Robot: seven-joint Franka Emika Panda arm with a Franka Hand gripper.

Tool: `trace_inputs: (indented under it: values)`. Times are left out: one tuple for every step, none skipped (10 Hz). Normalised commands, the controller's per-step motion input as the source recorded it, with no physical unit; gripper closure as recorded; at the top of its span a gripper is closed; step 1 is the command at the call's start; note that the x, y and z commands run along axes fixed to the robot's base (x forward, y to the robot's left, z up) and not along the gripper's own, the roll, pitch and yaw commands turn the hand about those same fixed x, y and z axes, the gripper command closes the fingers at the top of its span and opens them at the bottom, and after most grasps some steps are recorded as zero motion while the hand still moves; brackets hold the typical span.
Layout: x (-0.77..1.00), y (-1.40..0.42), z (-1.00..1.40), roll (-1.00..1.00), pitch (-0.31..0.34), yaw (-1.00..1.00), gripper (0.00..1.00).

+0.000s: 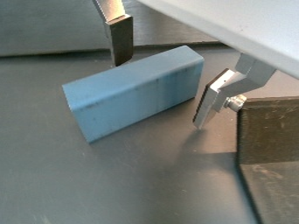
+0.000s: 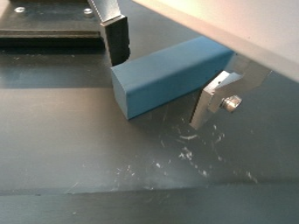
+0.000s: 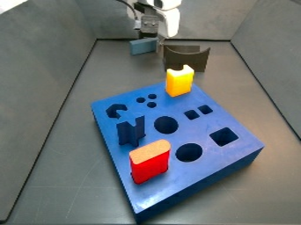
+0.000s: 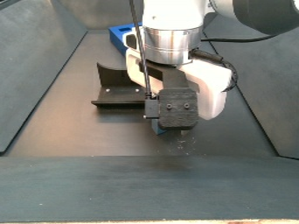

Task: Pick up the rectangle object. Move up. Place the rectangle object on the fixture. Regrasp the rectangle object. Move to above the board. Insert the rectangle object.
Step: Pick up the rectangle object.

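The rectangle object is a plain, matte slate-blue bar, lying flat on the dark floor just beside the fixture, between the open fingers of the gripper. The fixture is a dark, nearly black bracket with raised side walls, standing behind the board. The board is a large bright blue slab with shaped cut-outs.
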Motion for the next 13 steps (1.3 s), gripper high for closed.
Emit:
trace_inputs:
  values:
    - [0.05, 0.11, 0.0, -0.21, 0.0, -0.07, 0.0]
    - [0.0, 0.06, 0.0, -0.12, 0.0, 0.0, 0.0]
    - [0.0, 0.21, 0.07, -1.0, -0.52, -0.16, 0.0]
    - [0.0, 0.26, 0.04, -1.0, -0.46, -0.1, 0.0]
    - [0.0, 0.0, -0.05, 0.0, 0.0, 0.0, 0.0]
    - [-0.23, -0.02, -0.26, -0.32, -0.486, -0.09, 0.0]
    - [-0.65, -0.43, -0.51, -0.03, -0.569, -0.09, 0.0]
    - [-0.56, -0.59, -0.51, 0.0, -0.54, 0.0, 0.0]
    - [0.0, -0.08, 0.0, 0.05, -0.017, 0.06, 0.0]
    - [0.0, 0.04, 0.0, -0.05, 0.0, 0.0, 0.0]
    - [0.27, 0.17, 0.0, -0.23, 0.189, 0.0, 0.0]
    - [0.15, 0.02, 0.04, -0.04, 0.174, 0.0, 0.0]
    - [0.0, -0.03, 0.0, 0.0, 0.0, 0.0, 0.0]
